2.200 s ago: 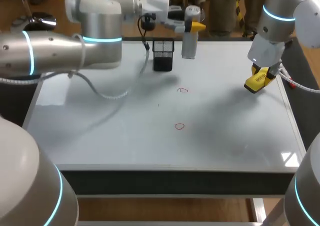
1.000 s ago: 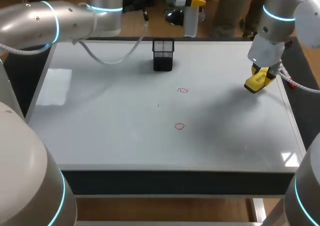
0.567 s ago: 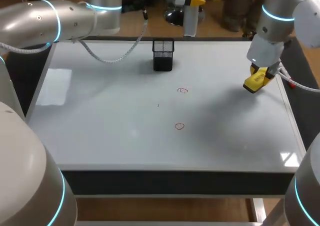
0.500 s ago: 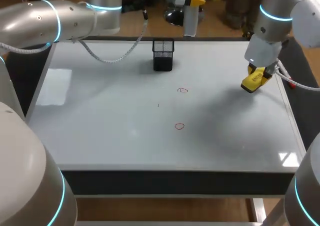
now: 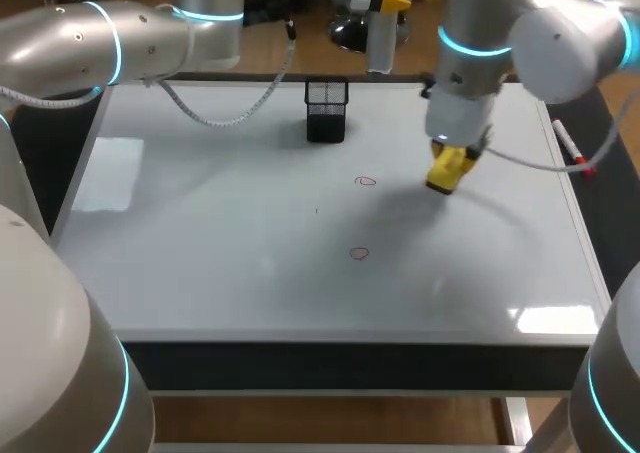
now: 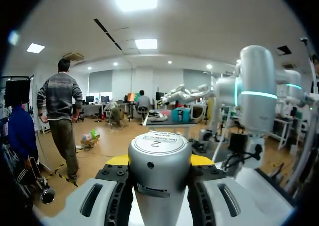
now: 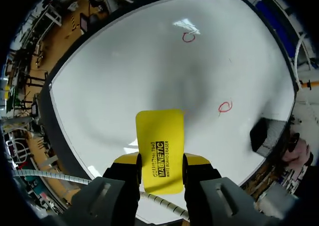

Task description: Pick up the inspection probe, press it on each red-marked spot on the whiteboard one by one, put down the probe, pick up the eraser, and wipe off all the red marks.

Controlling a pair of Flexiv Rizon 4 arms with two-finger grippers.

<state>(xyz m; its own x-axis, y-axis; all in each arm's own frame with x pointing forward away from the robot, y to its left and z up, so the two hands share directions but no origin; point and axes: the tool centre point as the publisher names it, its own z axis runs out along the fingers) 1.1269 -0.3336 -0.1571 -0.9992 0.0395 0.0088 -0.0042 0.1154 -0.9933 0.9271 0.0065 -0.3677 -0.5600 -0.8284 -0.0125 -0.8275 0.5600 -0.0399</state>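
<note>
Right arm [image 5: 500, 35] swung inward, eraser [image 7: 159, 143] between jaws

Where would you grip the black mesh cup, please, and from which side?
Probably across two opposite flat walls near the rim, coming straight down from above. The mesh cup stands upright on the whiteboard, looks square-sided and open-topped, and has free space all round.
</note>
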